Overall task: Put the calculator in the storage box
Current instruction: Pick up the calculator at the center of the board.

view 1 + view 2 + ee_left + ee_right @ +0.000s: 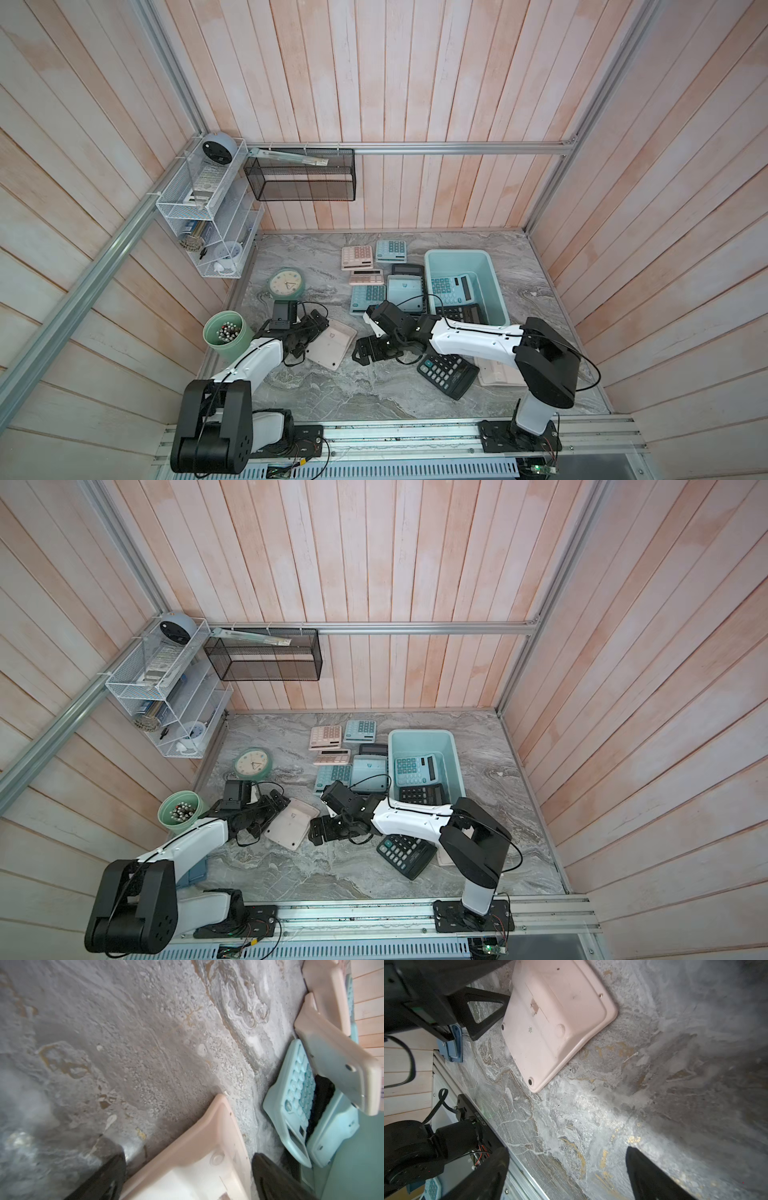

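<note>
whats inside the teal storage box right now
The storage box holds a teal calculator and, nearer the robot, a black calculator. The right arm covers the box's near end, so anything there cannot be seen.

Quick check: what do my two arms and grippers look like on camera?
The left arm and right arm have white shells between bulky black joints, with black cables looping alongside. The left gripper and right gripper are black, with flat tapered fingers.

storage box [419, 743] holding teal calculator [415, 769], black calculator [420, 793]
</note>
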